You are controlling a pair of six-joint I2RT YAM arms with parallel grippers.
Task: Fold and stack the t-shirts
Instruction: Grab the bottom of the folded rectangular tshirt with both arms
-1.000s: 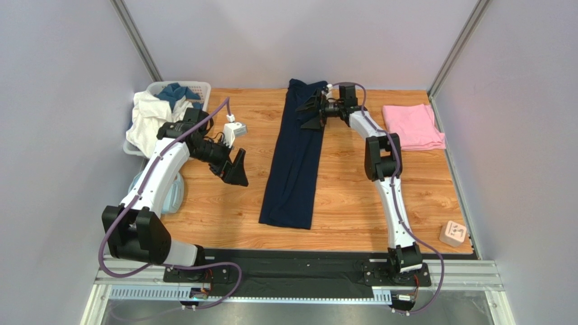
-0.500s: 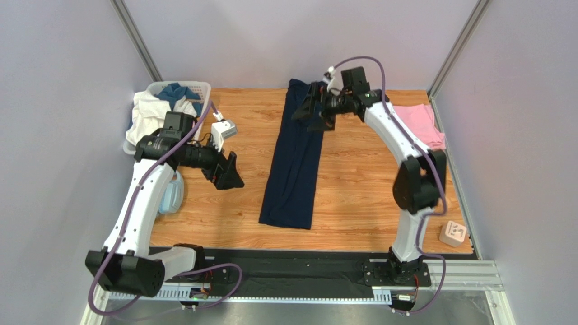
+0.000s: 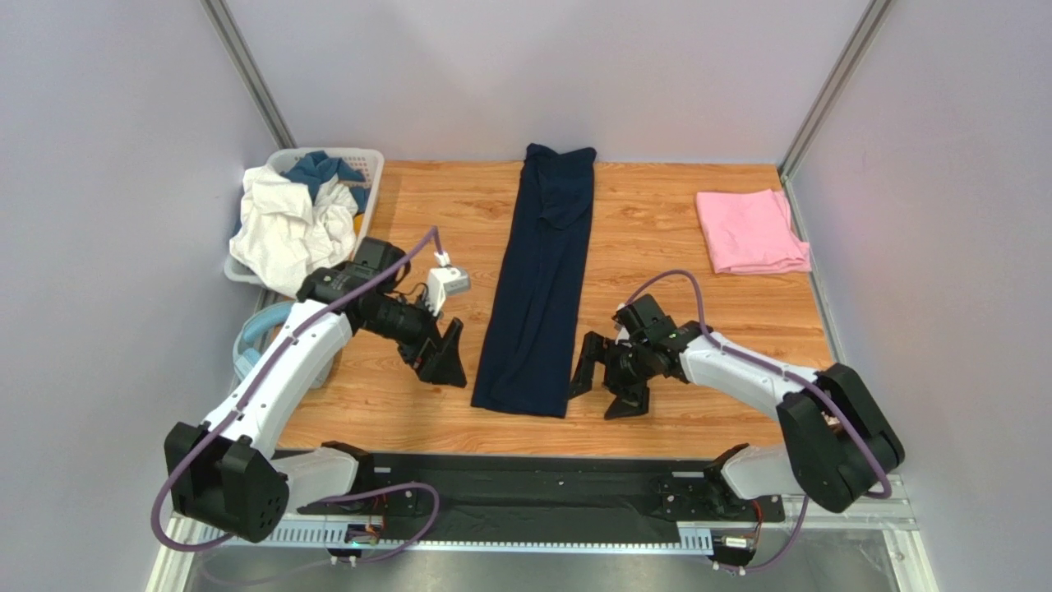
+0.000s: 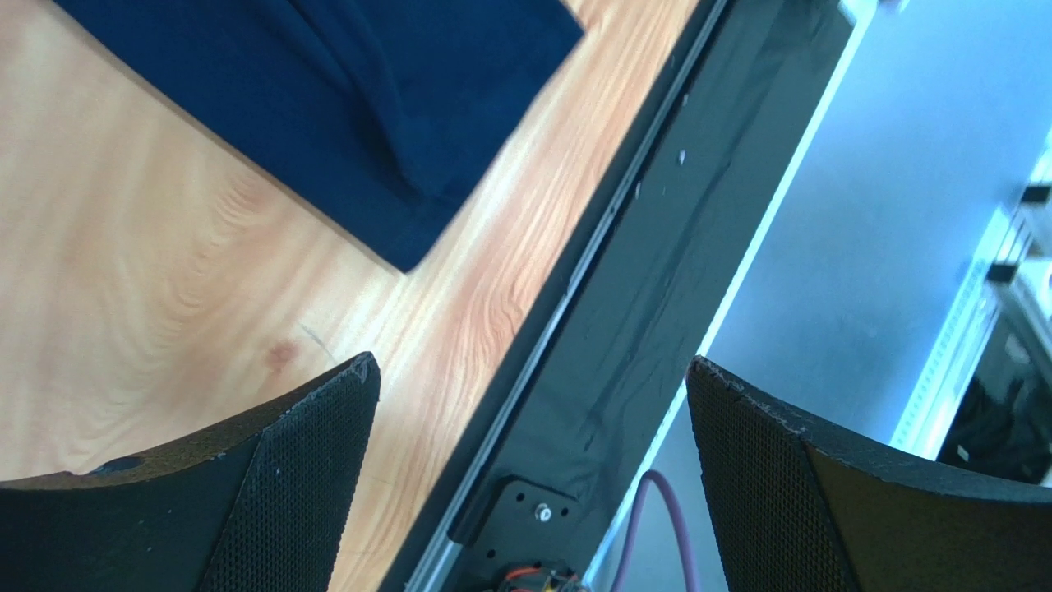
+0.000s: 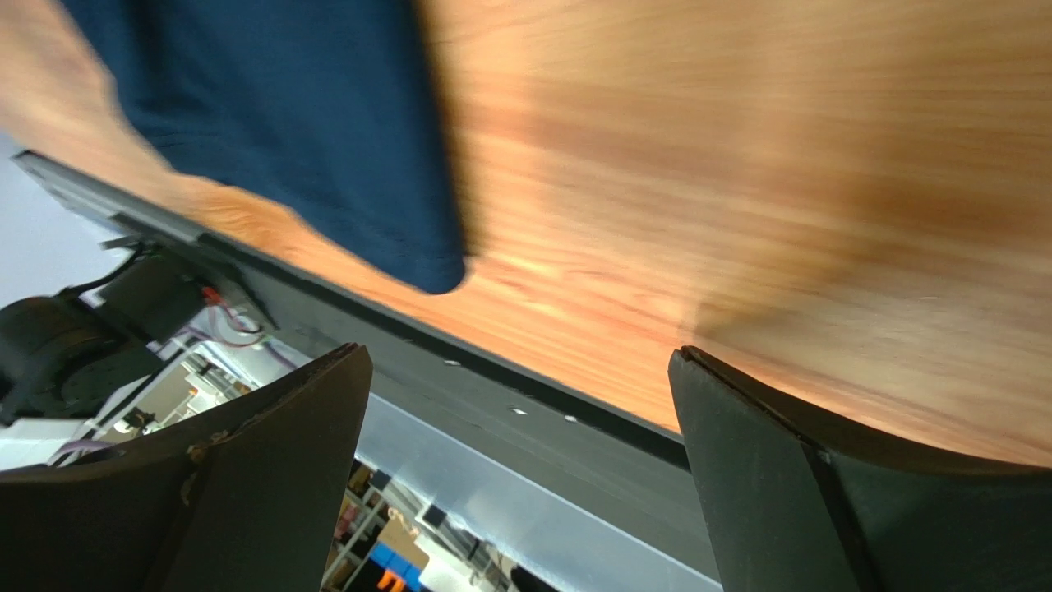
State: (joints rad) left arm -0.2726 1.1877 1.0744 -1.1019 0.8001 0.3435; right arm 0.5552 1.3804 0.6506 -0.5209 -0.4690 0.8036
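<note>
**End effectors released, both empty**

Dark navy cloth t-shirt: a long strip mid-frame on the wooden counter, left end effector and right end effector flanking its lower end. Light pink cloth t-shirt — folded, upper right. White perforated basket, upper left, holds white and blue cloth.

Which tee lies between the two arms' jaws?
The navy tee, a long strip down the middle; its near end lies between them. The pink tee sits folded at the far right.

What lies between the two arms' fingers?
The navy t-shirt, its near end lying flat between left gripper and right gripper; the top view shows it.
</note>
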